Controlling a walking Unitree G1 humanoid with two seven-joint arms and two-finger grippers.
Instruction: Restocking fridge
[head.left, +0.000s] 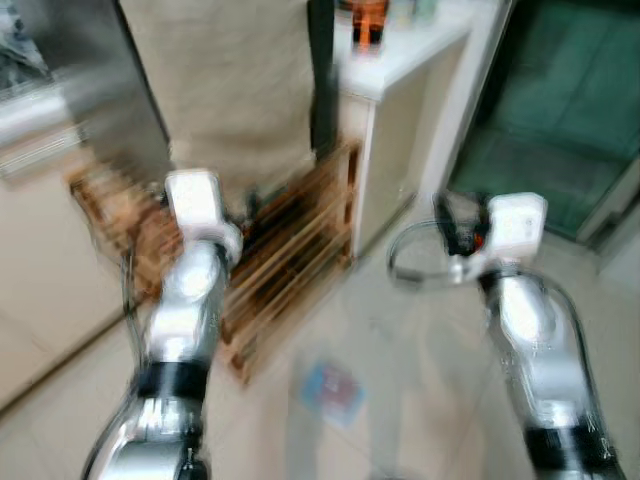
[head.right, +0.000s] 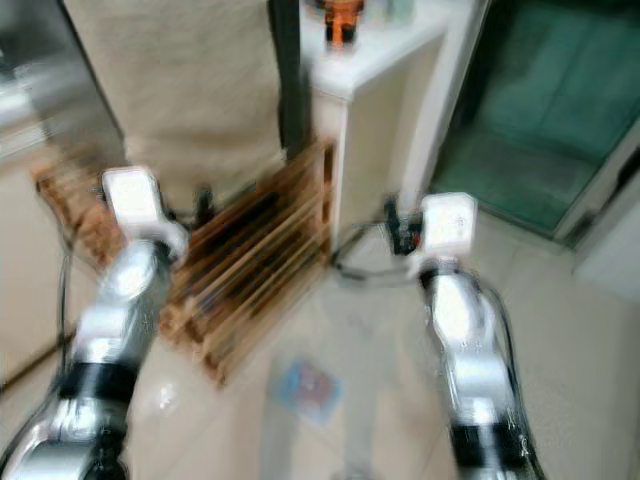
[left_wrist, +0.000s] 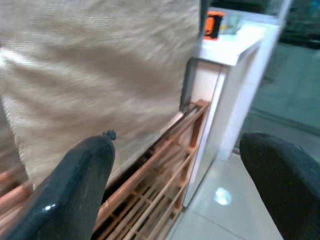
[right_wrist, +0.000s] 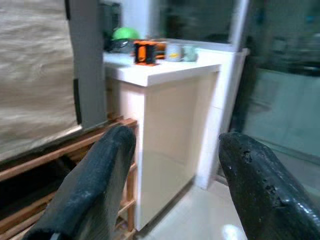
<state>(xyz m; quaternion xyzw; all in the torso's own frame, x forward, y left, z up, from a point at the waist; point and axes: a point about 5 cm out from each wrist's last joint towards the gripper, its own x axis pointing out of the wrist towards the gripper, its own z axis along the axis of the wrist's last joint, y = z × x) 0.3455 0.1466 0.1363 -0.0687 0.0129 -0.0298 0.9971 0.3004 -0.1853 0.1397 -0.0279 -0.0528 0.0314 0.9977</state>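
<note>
Ahead at twelve o'clock stood a white counter (right_wrist: 165, 75); both grippers, left gripper (left_wrist: 175, 190) and right gripper (right_wrist: 175, 185), hung apart and empty, likely mid-walk; next, reach the stock.

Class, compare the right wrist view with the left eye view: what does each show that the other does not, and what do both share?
Right wrist view alone: a green ball on the white counter, and the right gripper with its black fingers apart.
Left eye view alone: both silver arms and a blue packet on the floor.
Both: the counter, an orange item on it, and the wooden rack beside it.
</note>
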